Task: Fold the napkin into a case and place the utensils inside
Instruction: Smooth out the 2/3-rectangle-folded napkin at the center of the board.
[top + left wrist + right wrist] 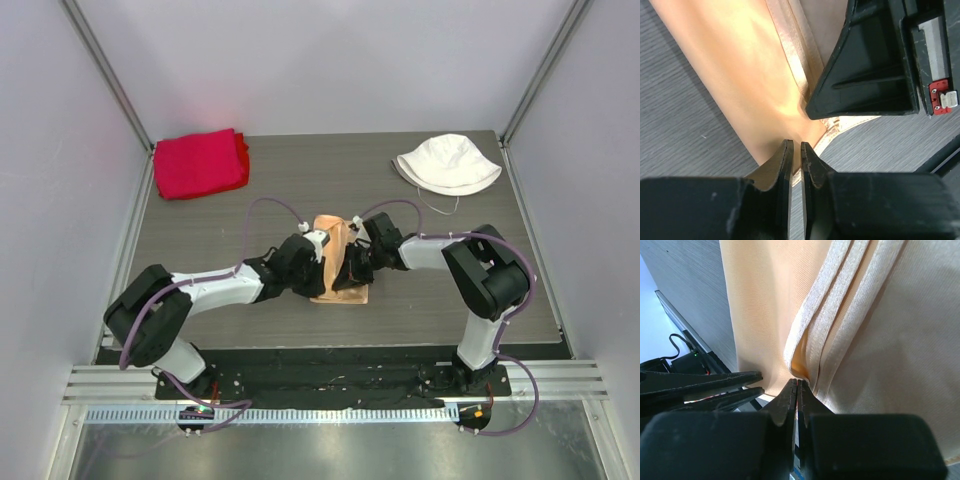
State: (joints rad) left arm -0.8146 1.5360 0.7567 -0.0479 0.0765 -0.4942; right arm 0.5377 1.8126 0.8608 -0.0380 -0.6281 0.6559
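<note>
both grippers at the folded napkin

the shiny peach-tan satin napkin (333, 233) lies folded into a narrow strip on the dark grey table (450, 290), directly ahead of both pairs of jaws. the left gripper (795, 148) has its jaws almost together, with a thin slit between them, at the strip's corner; i cannot tell if cloth is pinched. the right gripper (796, 385) is clenched, its tips touching the layered hems.
</note>
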